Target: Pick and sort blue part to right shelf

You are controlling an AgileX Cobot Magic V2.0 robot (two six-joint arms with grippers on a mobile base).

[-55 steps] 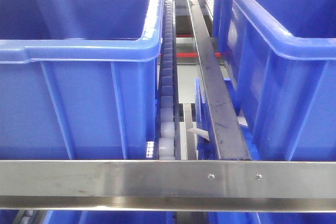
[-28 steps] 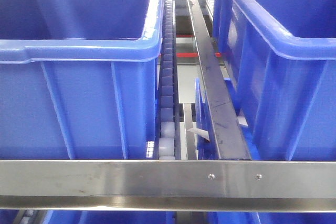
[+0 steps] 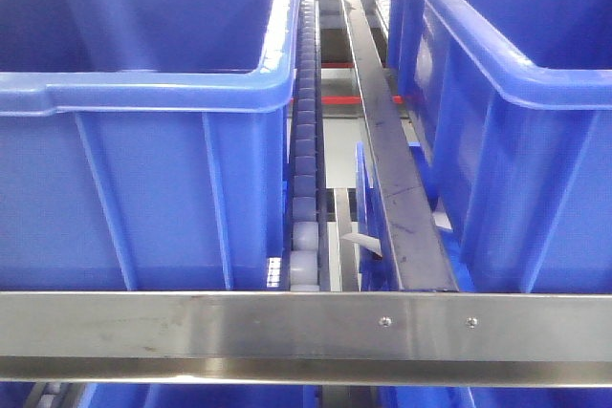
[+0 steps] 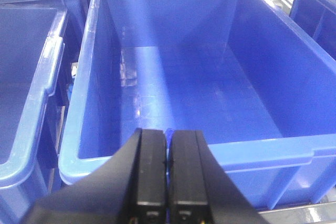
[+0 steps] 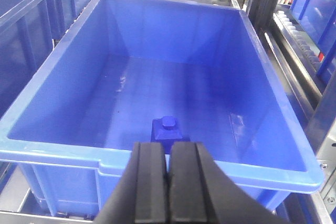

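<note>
Blue part (image 5: 166, 130) sat on the floor of the bin (image 5: 63, 153), just beyond the right gripper (image 5: 168, 174), whose jaws were closed and empty. Left gripper (image 4: 168, 163) was likewise closed and empty over its own bin (image 4: 84, 169).

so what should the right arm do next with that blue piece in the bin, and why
Probably open the right gripper and lower it toward the blue part. In the right wrist view the fingers are pressed together with nothing visibly between them, hovering above the bin's near rim, while the part sits on the bin floor just beyond the fingertips. It can't be grasped until the fingers part.
</note>
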